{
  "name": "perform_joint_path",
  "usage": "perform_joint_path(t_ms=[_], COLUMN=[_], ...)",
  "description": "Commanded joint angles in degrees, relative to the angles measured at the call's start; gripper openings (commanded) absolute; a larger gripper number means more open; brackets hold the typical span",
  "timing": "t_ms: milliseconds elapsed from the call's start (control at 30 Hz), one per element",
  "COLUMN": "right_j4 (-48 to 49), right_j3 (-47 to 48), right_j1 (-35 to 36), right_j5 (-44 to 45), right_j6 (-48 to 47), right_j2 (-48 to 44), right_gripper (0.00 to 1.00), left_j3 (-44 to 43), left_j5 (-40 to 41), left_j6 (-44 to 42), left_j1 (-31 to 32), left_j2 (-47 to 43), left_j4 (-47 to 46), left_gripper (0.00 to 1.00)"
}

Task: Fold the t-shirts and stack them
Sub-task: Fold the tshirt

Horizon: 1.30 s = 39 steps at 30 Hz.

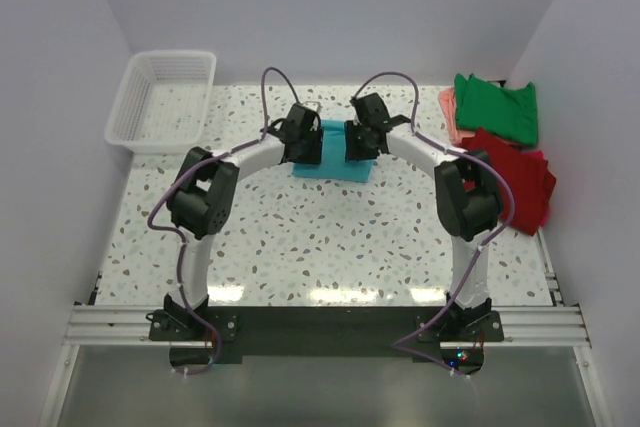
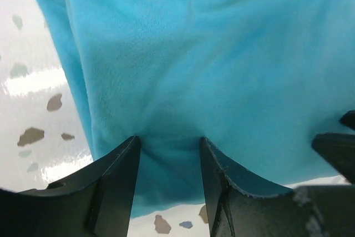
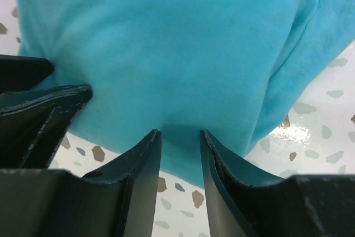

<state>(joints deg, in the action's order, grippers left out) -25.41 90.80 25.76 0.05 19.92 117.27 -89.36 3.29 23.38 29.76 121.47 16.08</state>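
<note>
My left end effector point(image 2: 169, 138) and right end effector point(image 3: 180, 132) are pressing onto the folded turquoise t-shirt point(image 1: 335, 162), both straddling its cloth. It's lying mid-way across the worktop point(image 1: 300, 237). Neither is clamping it yet; closing or not, I cannot tell.

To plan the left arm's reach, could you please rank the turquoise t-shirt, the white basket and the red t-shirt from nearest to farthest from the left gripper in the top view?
1. turquoise t-shirt, table centre, directly under the left gripper.
2. white basket, far-left corner.
3. red t-shirt, at the right edge.
</note>
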Motion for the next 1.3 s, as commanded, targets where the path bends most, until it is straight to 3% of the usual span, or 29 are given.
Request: perform_joint_path(t_ms=[0,333,767,1000,1267], right_j4=[0.6,0.6,-1.0,-2.4,-1.8], right_j3=[-3.5,-12.3,-24.8,-18.8,-7.5], right_j1=[-0.2,0.0,2.4,3.0,2.9], right_j5=[-1.7,-3.6,-2.1,-0.7,-0.2], right_j6=[-0.1,1.3,4.1,4.2,1.3], right_j2=[-0.3,-2.4,-12.9,-20.4,-11.6], right_gripper=[0.38,0.35,0.31,0.33,0.35], left_j3=[6.1,13.9,28.4,24.4,10.5], left_j5=[2.2,4.6,9.3,13.6,13.4], left_j6=[-0.1,-0.4,0.5,0.5,0.6], left_j1=[0.0,1.4,2.7,2.7,1.4], left_j2=[-3.6,-6.2,-19.3,-27.4,-15.7], left_j4=[0.3,2.4,3.2,-4.1,-1.9], left_gripper=[0.52,0.49,0.47,0.50,0.51])
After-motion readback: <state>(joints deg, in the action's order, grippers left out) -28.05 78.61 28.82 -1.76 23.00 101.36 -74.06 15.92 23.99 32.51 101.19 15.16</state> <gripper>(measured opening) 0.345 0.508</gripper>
